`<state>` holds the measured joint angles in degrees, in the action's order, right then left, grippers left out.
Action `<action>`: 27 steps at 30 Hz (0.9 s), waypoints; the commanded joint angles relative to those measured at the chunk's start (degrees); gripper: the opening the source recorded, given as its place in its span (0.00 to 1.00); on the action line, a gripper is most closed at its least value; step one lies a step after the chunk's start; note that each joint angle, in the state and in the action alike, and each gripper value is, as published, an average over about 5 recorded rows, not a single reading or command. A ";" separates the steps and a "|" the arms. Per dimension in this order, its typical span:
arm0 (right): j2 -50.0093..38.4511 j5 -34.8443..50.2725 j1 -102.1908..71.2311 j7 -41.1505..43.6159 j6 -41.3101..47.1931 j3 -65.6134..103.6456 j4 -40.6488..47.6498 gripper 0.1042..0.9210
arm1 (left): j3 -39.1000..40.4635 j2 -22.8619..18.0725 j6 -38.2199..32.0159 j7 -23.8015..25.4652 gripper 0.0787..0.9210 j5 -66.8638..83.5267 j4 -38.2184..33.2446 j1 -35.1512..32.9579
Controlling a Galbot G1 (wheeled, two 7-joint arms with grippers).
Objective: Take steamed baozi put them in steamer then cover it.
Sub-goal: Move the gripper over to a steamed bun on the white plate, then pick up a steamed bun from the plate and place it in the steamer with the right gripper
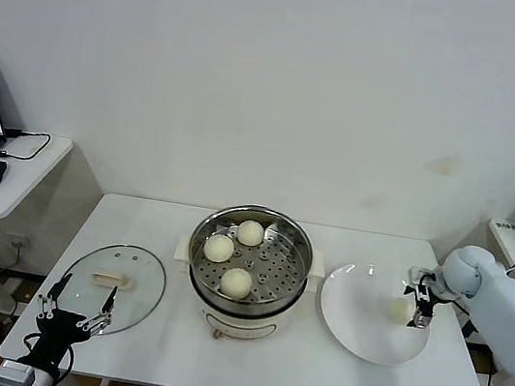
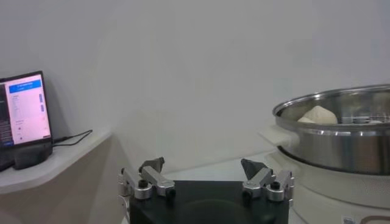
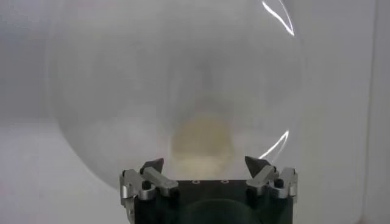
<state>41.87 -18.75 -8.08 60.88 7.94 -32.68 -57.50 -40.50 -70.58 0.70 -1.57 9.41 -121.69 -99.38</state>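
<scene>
Baozi [image 3: 201,145] blurred before right tool [image 3: 206,170]

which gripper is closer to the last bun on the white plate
Right. The right gripper is open over the plate, right beside the baozi. The left gripper is open across the table by the cover.

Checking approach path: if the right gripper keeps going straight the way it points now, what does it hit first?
Most likely the last baozi on the white plate. The right gripper is open, and the bun sits centred just ahead between its fingers. Depth is unclear, but nothing else shows in that line.
</scene>
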 commanded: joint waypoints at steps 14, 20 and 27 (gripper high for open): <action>1.36 0.04 0.70 -0.02 0.61 -0.09 0.35 0.63 | 0.19 0.08 -0.02 -0.01 0.88 0.02 0.04 0.27; -3.22 5.37 5.69 0.56 3.51 -5.89 -6.22 0.59 | 0.24 0.15 -0.01 -0.02 0.88 0.05 0.07 0.52; -8.64 14.27 17.07 0.61 7.42 -13.75 -14.64 0.58 | 0.29 0.41 0.09 -0.03 0.88 0.18 -0.22 0.85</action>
<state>37.94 -12.15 -0.52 61.47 12.17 -39.25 -64.38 -40.23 -70.21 0.73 -1.59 9.56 -121.85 -98.53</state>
